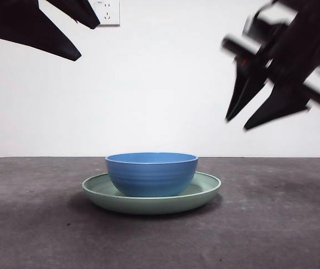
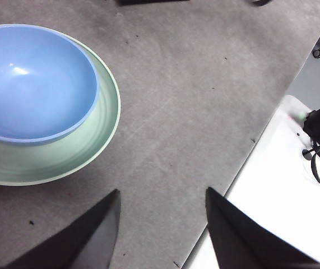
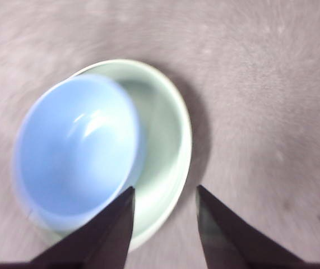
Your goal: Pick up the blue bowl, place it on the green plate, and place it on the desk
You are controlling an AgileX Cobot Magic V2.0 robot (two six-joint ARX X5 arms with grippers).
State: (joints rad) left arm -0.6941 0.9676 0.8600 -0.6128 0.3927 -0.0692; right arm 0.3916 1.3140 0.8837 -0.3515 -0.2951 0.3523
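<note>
The blue bowl (image 1: 151, 174) sits upright in the green plate (image 1: 204, 192), which rests on the desk (image 1: 272, 224) at the middle. The right gripper (image 1: 244, 115) hangs high at the right, above and beside the plate, open and empty, blurred. In the right wrist view the bowl (image 3: 75, 151) and plate (image 3: 168, 140) lie below its open jaws (image 3: 162, 196). The left gripper (image 1: 84, 39) is high at the top left, open and empty. In the left wrist view the bowl (image 2: 31, 84) and plate (image 2: 101, 123) lie off to one side of its jaws (image 2: 162, 196).
A white wall with a socket (image 1: 108, 11) stands behind the desk. The left wrist view shows the desk's edge (image 2: 249, 151), with a white surface and black cables (image 2: 319, 157) beyond it.
</note>
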